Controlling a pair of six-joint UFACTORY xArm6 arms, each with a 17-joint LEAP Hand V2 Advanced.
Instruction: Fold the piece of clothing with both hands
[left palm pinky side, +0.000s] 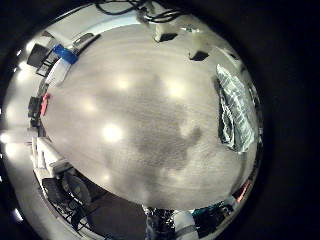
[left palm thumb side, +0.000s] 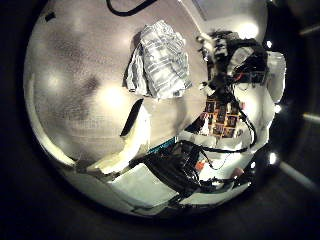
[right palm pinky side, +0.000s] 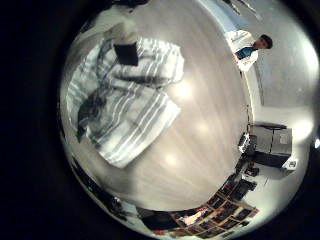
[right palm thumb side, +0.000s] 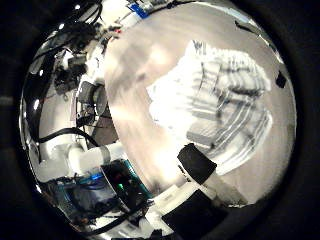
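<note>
The striped shirt lies rumpled and unfolded on the table below the right hand, neither hand touches it, their finger positions cannot be told, so folding seems unstarted and next both hands should reach its edges.

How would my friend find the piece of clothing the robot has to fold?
Look at the big wooden table. Lying on it, close under the right hand, is the piece of clothing, a rumpled heap with light and dark stripes. It is the only soft, striped thing on the table; the wood around it is bare.
</note>
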